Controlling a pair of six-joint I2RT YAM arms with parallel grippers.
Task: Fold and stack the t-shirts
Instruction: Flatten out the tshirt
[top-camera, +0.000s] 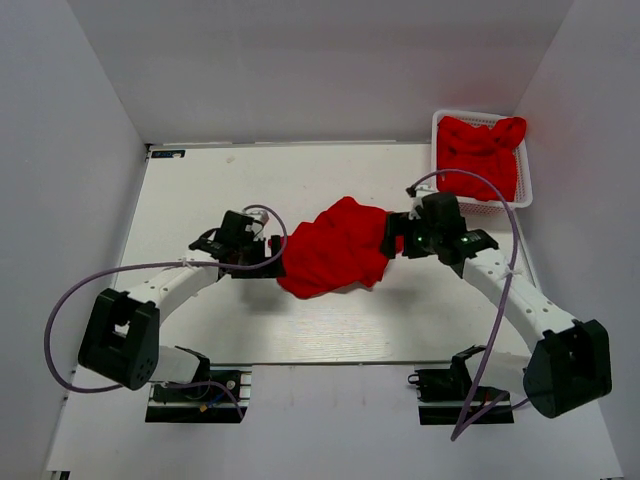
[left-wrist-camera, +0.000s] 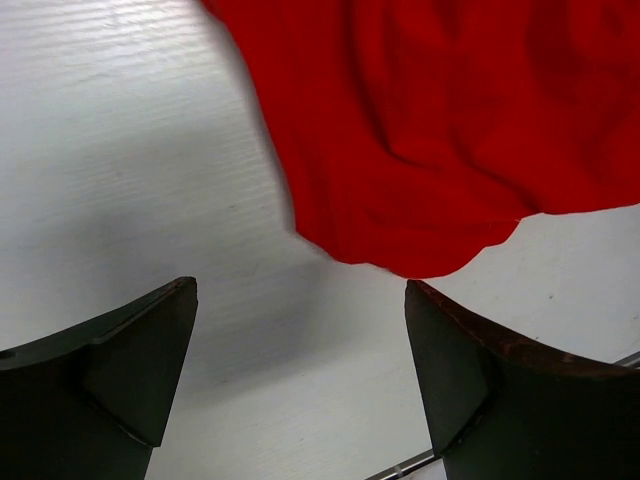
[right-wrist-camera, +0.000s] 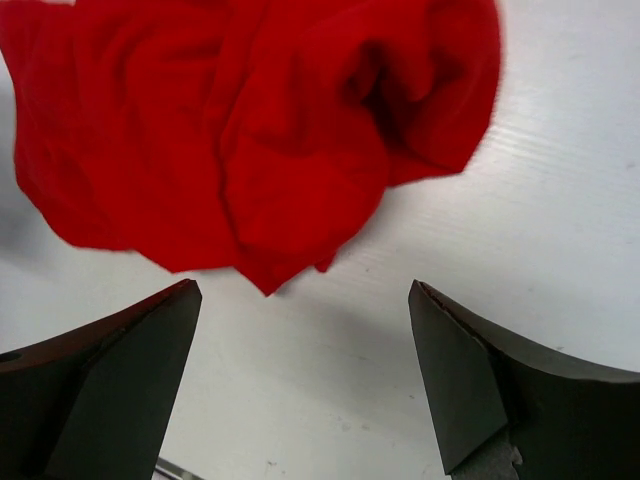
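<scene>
T-shirt on the table (top-camera: 335, 248): one bright red t-shirt lies crumpled in a loose heap near the middle of the white table (top-camera: 200, 190), between the two grippers.
Left gripper (top-camera: 272, 254): it is low over the table, just beside the left edge of the heap. Its jaws stand wide apart with nothing between them. In the left wrist view a rounded red edge of cloth lies just ahead of the fingertips and does not touch them.
Right gripper (top-camera: 397, 240): it is at the right edge of the heap, jaws also spread wide and holding nothing. In the right wrist view a pointed fold of cloth lies in front of the gap, apart from both fingers.
Basket (top-camera: 437, 135): a white lattice basket stands in the far right corner of the table, well apart from the heap.
T-shirts in the basket (top-camera: 480, 150): bunched red cloth fills it; how many pieces I cannot tell.
</scene>
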